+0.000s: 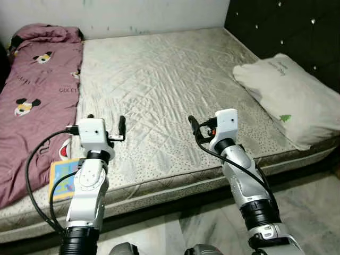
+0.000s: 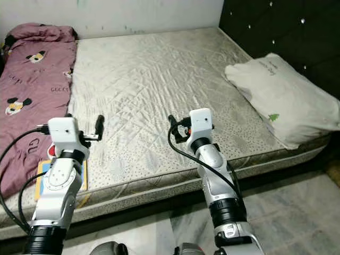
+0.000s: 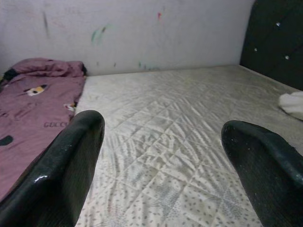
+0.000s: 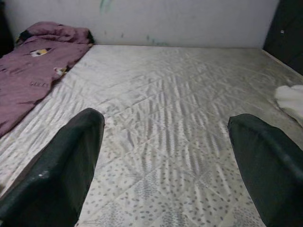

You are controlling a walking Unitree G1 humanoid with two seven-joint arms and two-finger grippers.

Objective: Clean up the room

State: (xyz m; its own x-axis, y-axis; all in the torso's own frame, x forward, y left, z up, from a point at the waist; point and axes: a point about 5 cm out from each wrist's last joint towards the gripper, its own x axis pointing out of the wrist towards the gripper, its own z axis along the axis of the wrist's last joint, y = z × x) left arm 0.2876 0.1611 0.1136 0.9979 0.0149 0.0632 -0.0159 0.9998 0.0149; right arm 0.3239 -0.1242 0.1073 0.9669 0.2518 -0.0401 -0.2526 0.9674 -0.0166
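A bare quilted mattress (image 1: pixel 159 74) lies in front of me. A maroon blanket (image 1: pixel 37 101) with cartoon prints lies rumpled along its left side. At the right end, a white pillow (image 1: pixel 287 95) rests against the headboard. A yellow and blue book (image 1: pixel 62 178) lies at the front left edge, beside my left arm. My left gripper (image 1: pixel 106 121) hovers open over the mattress's front left part, holding nothing. My right gripper (image 1: pixel 197 126) hovers open over the front middle, also holding nothing. In the wrist views, the left fingers (image 3: pixel 75 156) and right fingers (image 4: pixel 71 161) stand wide apart above the quilting.
A black tufted headboard (image 1: pixel 287 26) runs along the right. A white wall (image 3: pixel 156 33) with scribbles stands behind the bed. Marbled floor (image 1: pixel 313 207) lies in front of the mattress's edge, at the lower right.
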